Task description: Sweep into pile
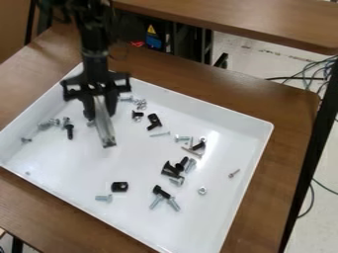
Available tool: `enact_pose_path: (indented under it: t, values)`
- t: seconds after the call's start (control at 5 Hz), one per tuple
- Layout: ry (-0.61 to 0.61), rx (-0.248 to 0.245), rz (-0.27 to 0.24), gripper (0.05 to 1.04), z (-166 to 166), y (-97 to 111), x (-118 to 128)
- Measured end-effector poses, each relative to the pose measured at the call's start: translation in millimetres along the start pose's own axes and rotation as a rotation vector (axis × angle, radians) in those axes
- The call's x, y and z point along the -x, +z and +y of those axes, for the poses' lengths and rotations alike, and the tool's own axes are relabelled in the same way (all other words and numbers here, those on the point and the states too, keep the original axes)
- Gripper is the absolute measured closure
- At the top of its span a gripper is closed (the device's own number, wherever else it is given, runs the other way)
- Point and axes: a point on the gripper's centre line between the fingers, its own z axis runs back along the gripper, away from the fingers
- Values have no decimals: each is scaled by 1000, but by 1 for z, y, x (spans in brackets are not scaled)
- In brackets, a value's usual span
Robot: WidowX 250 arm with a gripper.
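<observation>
Screws strewn in wht tray — jaws pinching a pale, tilted strip.

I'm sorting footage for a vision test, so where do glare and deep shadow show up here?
Camera view: glare lies on the white tray, right of its middle, near some bolts; deep shadow sits beneath the far table.

Bright light, glare on tray, soft shadows
</observation>
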Motion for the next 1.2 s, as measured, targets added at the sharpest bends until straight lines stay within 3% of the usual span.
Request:
enact_pose_path:
  t: [0.2,0.4,0.8,1.2]
  values:
    - [126,23,-31,731,21,19,14]
    - [308,53,1,731,39,17,25]
    - [539,48,5,731,83,-24,4]
    - [647,21,53,731,102,-55,-10]
